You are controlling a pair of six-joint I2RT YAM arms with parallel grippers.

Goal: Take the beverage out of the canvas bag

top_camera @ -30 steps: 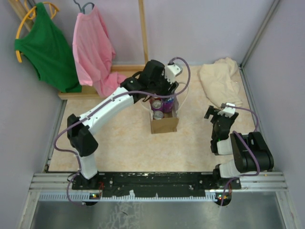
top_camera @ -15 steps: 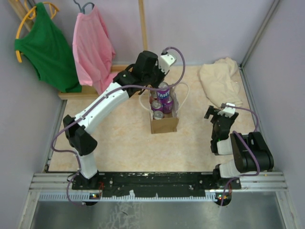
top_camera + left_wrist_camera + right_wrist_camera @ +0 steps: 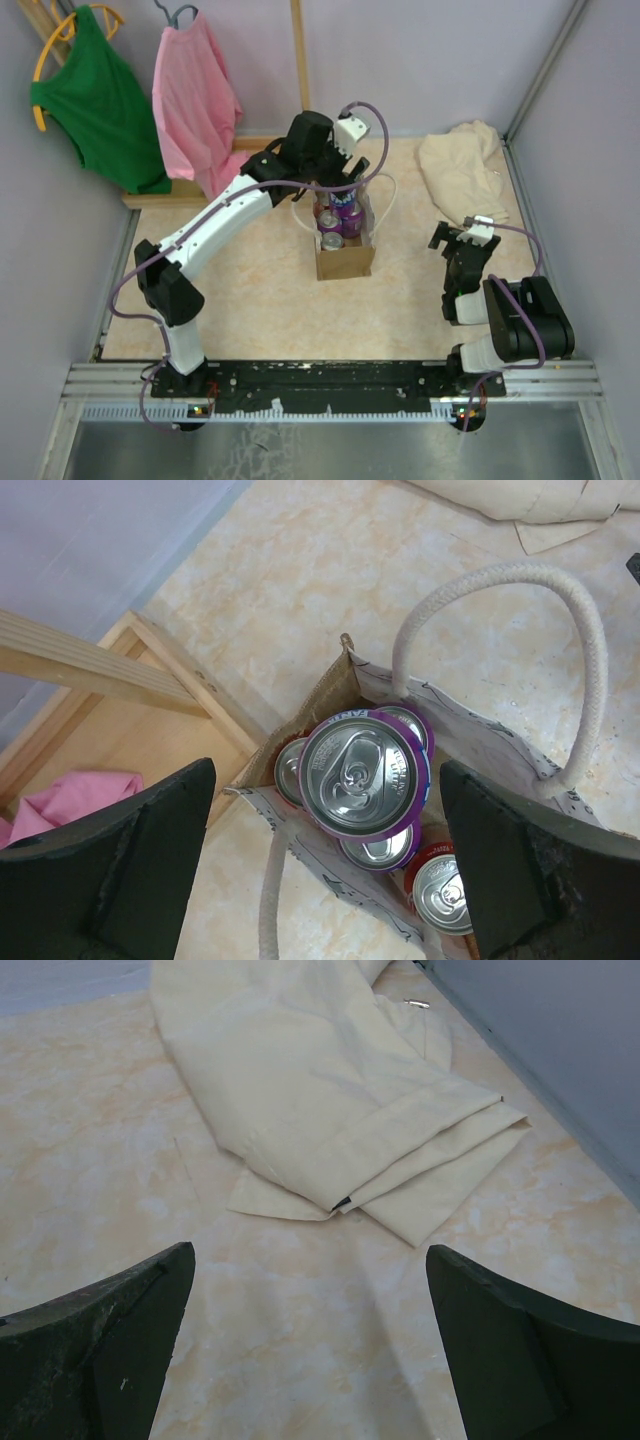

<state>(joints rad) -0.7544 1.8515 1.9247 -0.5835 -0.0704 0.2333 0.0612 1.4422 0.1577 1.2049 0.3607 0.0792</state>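
Eyes on the left pincer (image 3: 326,768): its jaws are flung wide and grip nothing, hanging straight over the canvas bag (image 3: 345,262) with one finger on each side of the purple can (image 3: 358,772). Neither finger touches the can; there is clear daylight on both sides.

That can is the prize, and it is not out yet. It stands upright in the far end of the bag, riding higher than its neighbours, apparently perched on the silver tops beneath. A red can (image 3: 440,895) sits lower, toward the near end.

Why this stance? With the can proud of the rest, a straddle from above looks like the tidy way to pinch its sides without bumping the others.

The rope handle (image 3: 590,670) arches off to one side and leaves the bag's mouth free, though it passes close by one finger, so I'd watch for a snag. The bag looks light, too; it might rise with the can.

Over on the right, the right pincer (image 3: 310,1252) is also spread and carrying nothing, parked low over the table (image 3: 250,290) facing the cream cloth (image 3: 320,1090), well apart from the bag. Sensible: it leaves the left arm room.
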